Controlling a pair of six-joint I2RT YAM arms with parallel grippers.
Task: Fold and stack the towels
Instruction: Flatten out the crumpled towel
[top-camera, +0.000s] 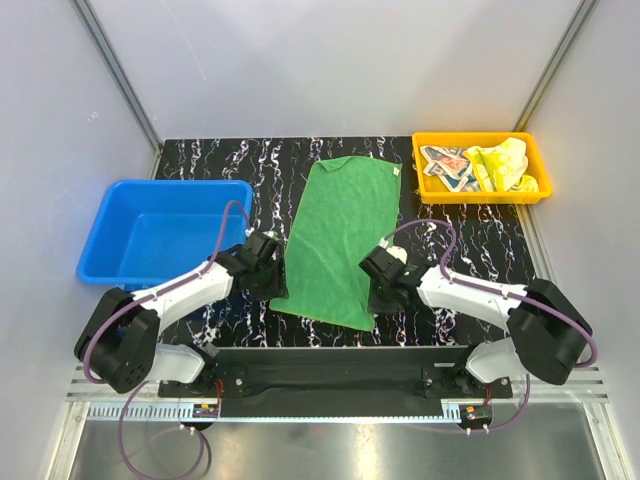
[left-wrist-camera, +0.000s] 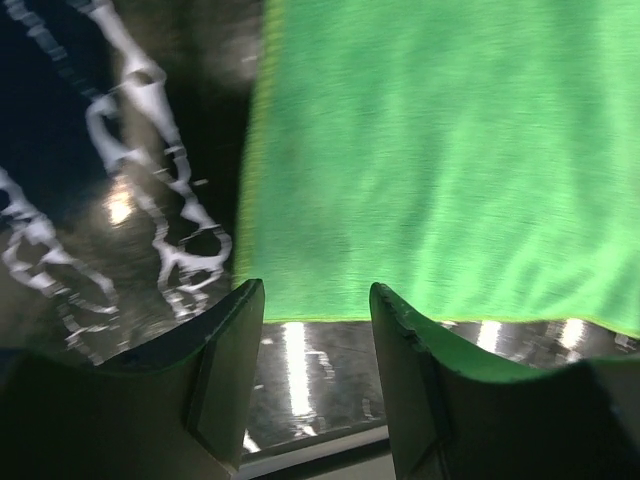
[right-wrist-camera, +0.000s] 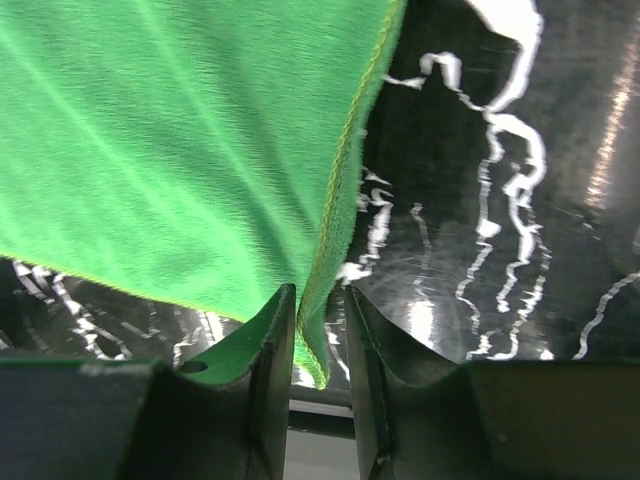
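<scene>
The green towel (top-camera: 340, 240) lies spread flat in the middle of the table. My left gripper (top-camera: 268, 276) is open at the towel's near left corner. In the left wrist view the towel's near edge (left-wrist-camera: 440, 200) lies just beyond the fingertips and nothing is between them. My right gripper (top-camera: 380, 292) is at the near right corner. In the right wrist view its jaws stand a narrow gap apart with the towel's corner (right-wrist-camera: 318, 340) between them. The corner lies against the left finger (right-wrist-camera: 270, 360), and table shows beside the right one. The yellow crocodile towel (top-camera: 502, 165) and the printed cream towel (top-camera: 447, 166) lie bunched in the orange tray (top-camera: 482, 195).
A blue bin (top-camera: 165, 232) stands at the left of the table, close to my left arm. The orange tray sits at the back right corner. Grey walls close in the back and both sides. The table's near edge is just behind both grippers.
</scene>
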